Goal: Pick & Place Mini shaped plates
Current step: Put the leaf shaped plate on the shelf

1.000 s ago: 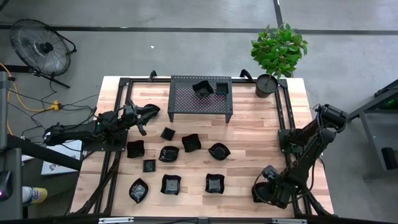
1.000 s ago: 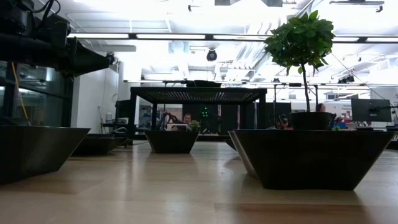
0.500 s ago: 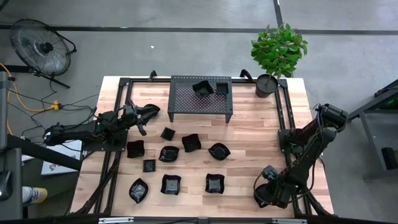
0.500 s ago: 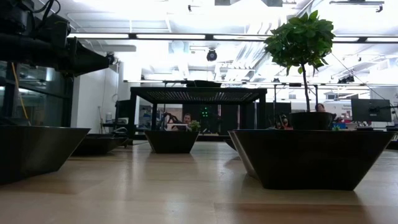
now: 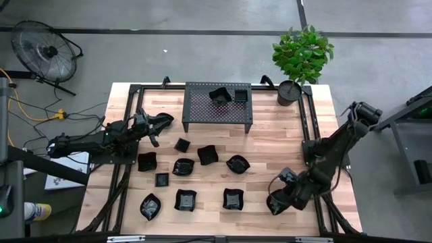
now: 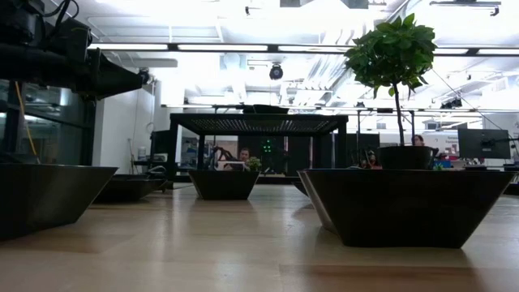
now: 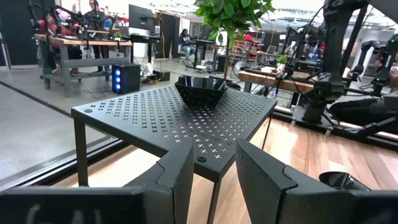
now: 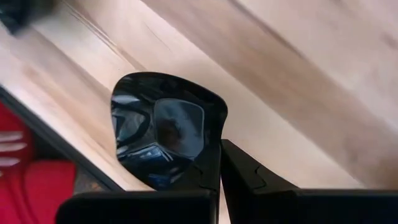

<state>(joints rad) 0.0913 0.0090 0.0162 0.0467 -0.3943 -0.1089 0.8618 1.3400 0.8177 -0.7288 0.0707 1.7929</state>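
Several glossy black mini shaped plates [image 5: 207, 154] rest on their bases on the wooden table in front of the black perforated rack [image 5: 217, 106]. Two more plates [image 5: 219, 94] stand on the rack's top. My right gripper [image 5: 275, 203] is over the table's near right part, pointing steeply down and shut on one plate [image 8: 165, 134]. My left gripper [image 5: 159, 124] hovers level and open just left of the rack; the left wrist view shows its fingers [image 7: 180, 171] apart, looking across the rack top. My right gripper pinches the plate's rim [image 8: 210, 146] between its two fingers, one finger over the inner side and one outside the wall. The fingers come from above, slanting down. The plate sits tilted beside the fingertips and looks lifted clear of the table.
A potted plant [image 5: 301, 57] stands at the table's far right corner. Black frame rails [image 5: 312, 135] run along the table's sides. In the low view, big plates [image 6: 405, 203] stand in the foreground. Bare wood lies between the plates and the right rail.
My right gripper has risen and moved toward the table's far edge and a little toward the left, carrying the plate with it and turning somewhat about its wrist. The left arm has kept still.
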